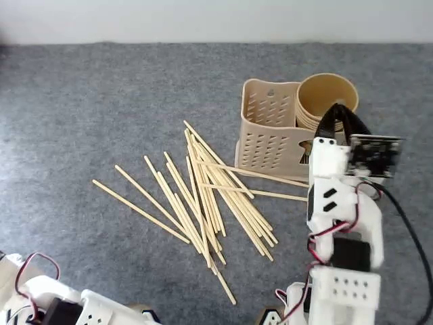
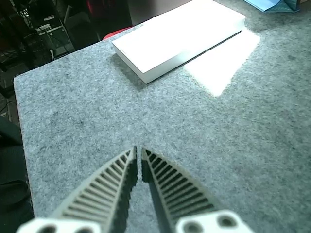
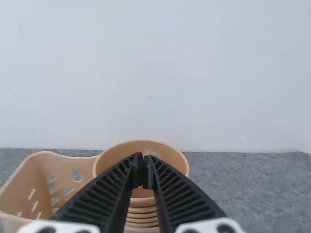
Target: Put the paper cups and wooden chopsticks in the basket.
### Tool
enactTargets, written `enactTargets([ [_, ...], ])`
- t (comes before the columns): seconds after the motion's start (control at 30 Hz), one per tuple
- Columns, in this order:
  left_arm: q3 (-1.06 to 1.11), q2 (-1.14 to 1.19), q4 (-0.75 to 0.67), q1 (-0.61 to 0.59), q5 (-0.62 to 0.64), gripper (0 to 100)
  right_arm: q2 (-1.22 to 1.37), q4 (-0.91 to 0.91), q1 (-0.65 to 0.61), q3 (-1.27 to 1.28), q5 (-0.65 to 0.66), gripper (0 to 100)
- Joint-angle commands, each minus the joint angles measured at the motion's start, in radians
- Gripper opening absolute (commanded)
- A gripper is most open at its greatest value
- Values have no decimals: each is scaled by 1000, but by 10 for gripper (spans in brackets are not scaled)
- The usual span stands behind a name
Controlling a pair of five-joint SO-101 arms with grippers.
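Observation:
A stack of tan paper cups (image 1: pixel 327 98) stands in the right part of the beige perforated basket (image 1: pixel 268 132), also seen as cups (image 3: pixel 141 160) and basket (image 3: pixel 39 189) in the right wrist view. Several wooden chopsticks (image 1: pixel 203 196) lie scattered on the grey felt to the basket's left and front, a few touching its base. My right gripper (image 1: pixel 342 115) hangs just above the cup stack's near rim, its black fingers shut with nothing between them (image 3: pixel 143 172). My left gripper (image 2: pixel 137 158) is shut over bare felt, away from the chopsticks.
A white flat box (image 2: pixel 180 34) lies on the felt ahead of the left gripper. The left arm's base (image 1: pixel 54 305) sits at the near left corner. Open felt lies left of the chopsticks.

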Motion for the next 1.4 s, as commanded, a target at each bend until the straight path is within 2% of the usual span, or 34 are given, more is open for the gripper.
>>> enactTargets([
  [0.0, -7, -12, -20, 2, 3, 16, -30, 372, -67, -236, -51, 12],
  [0.17, -7, -12, -20, 2, 3, 16, 64, 647, -166, -371, -23, 12],
  [0.43, -7, -12, -18, 2, 3, 16, 274, 848, -309, -373, 140, 12],
  [0.57, -7, -12, -17, 2, 3, 16, 420, 845, -394, -364, 155, 34],
  [0.8, -7, -12, -17, 2, 3, 16, 714, 835, -503, -361, 155, 215],
  [1.2, 4, -12, -20, 34, 3, 16, 1132, 567, -519, -362, 163, 221],
  [1.37, 4, -12, -18, 43, 3, 16, 1216, 538, -524, -362, 163, 219],
])
